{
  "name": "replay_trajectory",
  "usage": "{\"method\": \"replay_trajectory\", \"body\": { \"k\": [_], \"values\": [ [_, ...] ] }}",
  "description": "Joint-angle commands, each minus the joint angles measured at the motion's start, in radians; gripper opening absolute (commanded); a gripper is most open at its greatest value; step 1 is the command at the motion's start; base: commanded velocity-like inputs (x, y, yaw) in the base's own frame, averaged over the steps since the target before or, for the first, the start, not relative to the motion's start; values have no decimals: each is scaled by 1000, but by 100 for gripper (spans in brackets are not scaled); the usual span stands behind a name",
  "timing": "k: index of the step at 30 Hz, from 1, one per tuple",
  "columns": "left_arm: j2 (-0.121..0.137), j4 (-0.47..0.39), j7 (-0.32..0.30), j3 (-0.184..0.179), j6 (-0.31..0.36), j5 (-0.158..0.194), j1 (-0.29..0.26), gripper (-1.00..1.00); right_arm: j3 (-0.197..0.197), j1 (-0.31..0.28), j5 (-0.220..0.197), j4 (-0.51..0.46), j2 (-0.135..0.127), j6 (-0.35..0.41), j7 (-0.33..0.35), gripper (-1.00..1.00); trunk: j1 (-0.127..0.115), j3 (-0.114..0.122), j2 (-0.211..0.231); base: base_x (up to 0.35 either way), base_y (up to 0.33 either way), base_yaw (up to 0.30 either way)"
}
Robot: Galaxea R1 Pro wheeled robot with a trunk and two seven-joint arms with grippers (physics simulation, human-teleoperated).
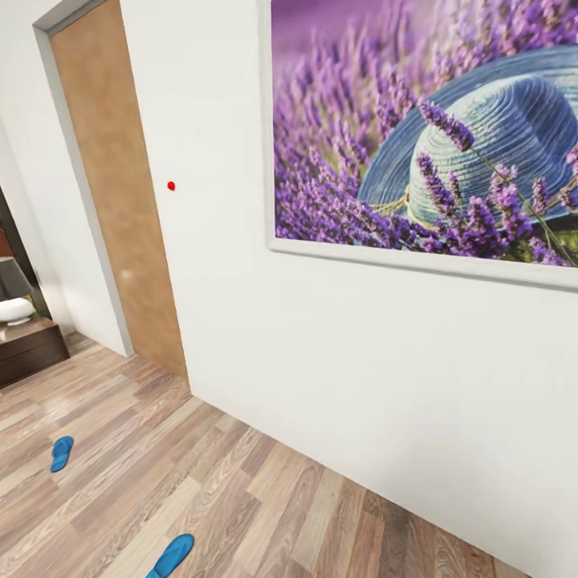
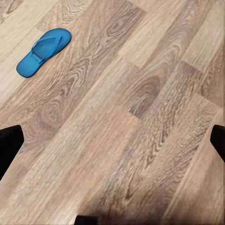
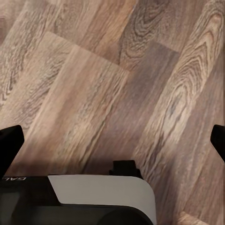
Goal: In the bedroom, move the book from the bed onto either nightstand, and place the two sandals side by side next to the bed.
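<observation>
Two bright blue sandals lie apart on the wood-plank floor in the head view, one sandal at the left and another sandal nearer, at the lower edge. The left wrist view has one blue sandal flat on the planks, well away from my left gripper, which is open over bare floor. My right gripper is open too, above bare planks. A dark brown nightstand stands at the far left. The book and the bed are out of view.
A white wall with a large lavender picture is close ahead on the right. A wooden door is set in the wall to the left. A white lamp base sits on the nightstand. My own base shows under the right gripper.
</observation>
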Motion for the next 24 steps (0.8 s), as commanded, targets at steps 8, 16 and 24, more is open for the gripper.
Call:
{"method": "replay_trajectory", "body": {
  "k": [8, 16, 24],
  "values": [
    [0, -1, 0, -1, -1, 10, 0, 100, -3, 0, -1, -1, 0, -2, 0, 100, 1, -1, 0, 303, -116, 0],
    [0, -1, 0, -1, -1, 10, 0, 100, -2, 0, -1, -1, 0, -2, 0, 100, 1, -1, 0, 303, -117, 0],
    [0, -1, 1, -1, -1, 10, 0, 100, -2, 0, -1, -1, 1, -2, 0, 100, 1, -1, 0, 303, -117, 0]
  ]
}}
